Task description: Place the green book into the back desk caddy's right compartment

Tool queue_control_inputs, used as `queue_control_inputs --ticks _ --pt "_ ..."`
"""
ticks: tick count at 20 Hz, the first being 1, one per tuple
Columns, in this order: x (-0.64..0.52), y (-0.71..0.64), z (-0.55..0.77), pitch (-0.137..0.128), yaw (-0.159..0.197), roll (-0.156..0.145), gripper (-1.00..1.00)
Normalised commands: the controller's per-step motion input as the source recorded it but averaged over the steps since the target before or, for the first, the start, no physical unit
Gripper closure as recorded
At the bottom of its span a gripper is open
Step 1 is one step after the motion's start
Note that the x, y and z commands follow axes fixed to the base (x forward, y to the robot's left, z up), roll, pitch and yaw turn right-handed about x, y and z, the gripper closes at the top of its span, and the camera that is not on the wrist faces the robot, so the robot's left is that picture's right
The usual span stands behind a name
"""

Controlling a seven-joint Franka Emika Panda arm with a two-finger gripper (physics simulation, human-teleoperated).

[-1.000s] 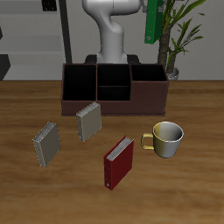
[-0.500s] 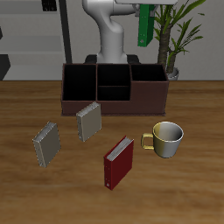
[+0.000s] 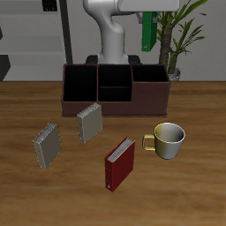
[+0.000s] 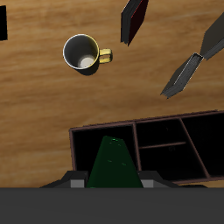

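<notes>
My gripper (image 3: 148, 14) is shut on the green book (image 3: 148, 32) and holds it upright, high above the back desk caddy (image 3: 113, 90). The book hangs roughly over the caddy's right compartment (image 3: 150, 91), the end section with reddish-brown walls. In the wrist view the green book (image 4: 114, 162) points down from my gripper (image 4: 114, 180) toward the caddy (image 4: 166, 140), over the end compartment (image 4: 87, 150). The book is well clear of the caddy's walls.
A yellow mug (image 3: 168, 139) stands in front of the caddy. A dark red book (image 3: 119, 163) stands nearer the front edge. Two grey books (image 3: 89, 122) (image 3: 46, 144) stand nearby. A potted plant (image 3: 183, 35) is behind the caddy's end.
My gripper with the green book has shifted sideways above the caddy's end section and turned a little; the book sits slightly lower now. Nothing on the table has moved.
</notes>
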Motion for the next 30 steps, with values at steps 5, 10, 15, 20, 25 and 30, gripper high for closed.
queue_control_inputs --ticks 5,10,15,20,25,30 --pt "-0.04 0.11 -0.17 0.004 0.022 0.026 1.0" --pt "0.01 0.03 -0.11 -0.014 0.013 0.006 1.0" --pt "0.11 -0.02 -0.2 0.023 -0.002 0.007 1.0" --pt "0.06 -0.03 -0.2 0.018 -0.005 -0.003 1.0" --pt "0.08 0.01 -0.21 0.031 -0.004 0.009 1.0" --pt "0.0 0.03 -0.21 0.026 0.001 0.011 1.0"
